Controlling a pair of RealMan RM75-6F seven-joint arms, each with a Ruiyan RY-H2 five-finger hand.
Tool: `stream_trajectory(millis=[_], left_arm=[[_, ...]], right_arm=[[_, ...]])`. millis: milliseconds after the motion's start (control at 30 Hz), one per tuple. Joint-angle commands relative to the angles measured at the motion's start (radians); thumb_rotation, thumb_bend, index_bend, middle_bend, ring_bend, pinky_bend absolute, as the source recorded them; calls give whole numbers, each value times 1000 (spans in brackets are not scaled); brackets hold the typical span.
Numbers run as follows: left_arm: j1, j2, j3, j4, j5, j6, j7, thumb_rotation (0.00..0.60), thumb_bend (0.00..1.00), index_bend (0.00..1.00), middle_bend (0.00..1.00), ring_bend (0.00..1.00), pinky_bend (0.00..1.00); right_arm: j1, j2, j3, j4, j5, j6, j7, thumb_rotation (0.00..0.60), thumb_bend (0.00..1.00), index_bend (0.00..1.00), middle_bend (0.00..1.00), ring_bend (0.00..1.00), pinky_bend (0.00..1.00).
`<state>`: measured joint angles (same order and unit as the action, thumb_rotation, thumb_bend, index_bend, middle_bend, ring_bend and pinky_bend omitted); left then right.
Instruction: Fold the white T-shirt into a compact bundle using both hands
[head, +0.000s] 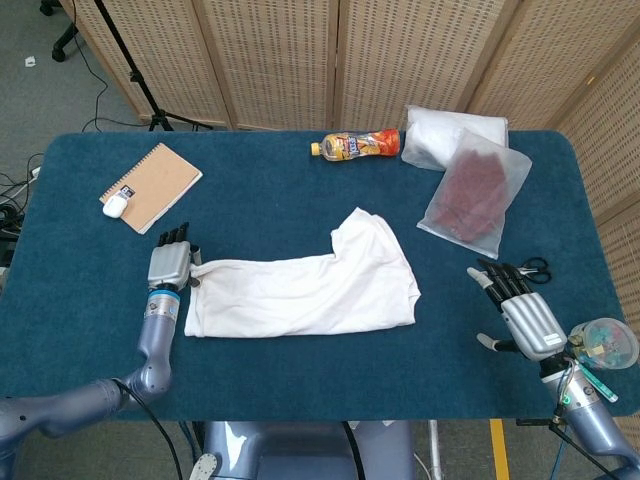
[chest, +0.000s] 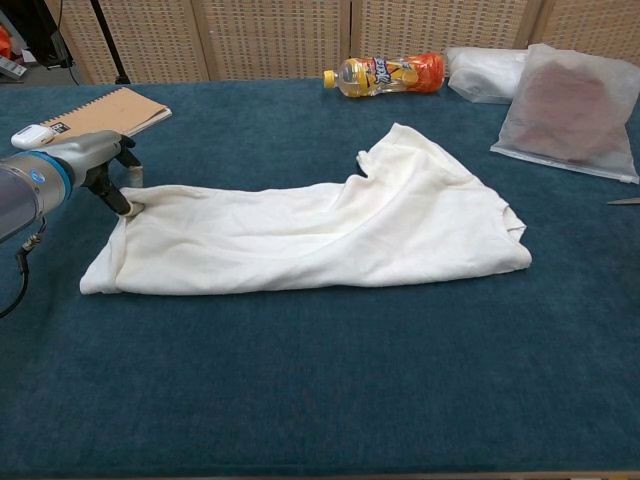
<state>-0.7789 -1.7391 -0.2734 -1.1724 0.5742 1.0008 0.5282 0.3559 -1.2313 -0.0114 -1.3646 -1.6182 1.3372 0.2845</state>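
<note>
- White T-shirt (head: 305, 285) lies mid-table on the blue tablecloth (head: 300, 190), folded into a long band; its long axis runs left to right, the wider bunched end toward the robot's right.
- Left hand (head: 171, 263) sits at the band's narrow left end, fingertips (chest: 130, 207) touching the cloth, closing to pinch its corner.
- Right hand (head: 522, 310) hovers well apart at the table's right edge, fingers spread, holding nothing.
- Beyond: spiral notebook (head: 152, 186), orange drink bottle (head: 356, 146), frosted bag of dark red fabric (head: 474, 191).
</note>
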Motion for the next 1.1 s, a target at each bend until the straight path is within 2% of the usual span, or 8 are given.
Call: stream_trajectory(millis=[33, 133, 400, 567, 667, 800, 933, 1100], left_arm=[[-1, 5, -6, -4, 1, 1, 4, 600, 590, 741, 0, 0, 0], [3, 32, -11, -30, -5, -2, 15, 600, 639, 761, 0, 0, 0], [25, 158, -13, -124, -60, 0, 72, 600, 655, 789, 0, 0, 0], [91, 299, -8, -152, -62, -35, 10, 600, 662, 801, 0, 0, 0], [118, 352, 5, -106, -67, -78, -22, 600, 664, 801, 0, 0, 0], [144, 391, 10, 27, -90, -178, -86, 600, 663, 802, 0, 0, 0], [156, 398, 10, 164, -98, -292, -152, 600, 665, 801, 0, 0, 0], [170, 400, 8, 237, -76, -363, -221, 600, 667, 802, 0, 0, 0]], right_arm=[[-1, 0, 2, 1, 0, 0, 0, 600, 3, 0, 0, 0, 0], [-1, -1, 4, 2, 0, -2, 0, 600, 2, 0, 0, 0, 0], [-2, -5, 5, 5, -2, -7, -3, 600, 4, 0, 0, 0, 0], [-1, -12, 7, 13, 2, -14, -8, 600, 3, 0, 0, 0, 0], [-1, -17, 7, 16, 1, -18, -12, 600, 2, 0, 0, 0, 0], [0, -22, 8, 17, 0, -22, -20, 600, 4, 0, 0, 0, 0], [2, -27, 8, 17, 3, -31, -30, 600, 3, 0, 0, 0, 0], [5, -34, 8, 17, 5, -43, -39, 600, 2, 0, 0, 0, 0]])
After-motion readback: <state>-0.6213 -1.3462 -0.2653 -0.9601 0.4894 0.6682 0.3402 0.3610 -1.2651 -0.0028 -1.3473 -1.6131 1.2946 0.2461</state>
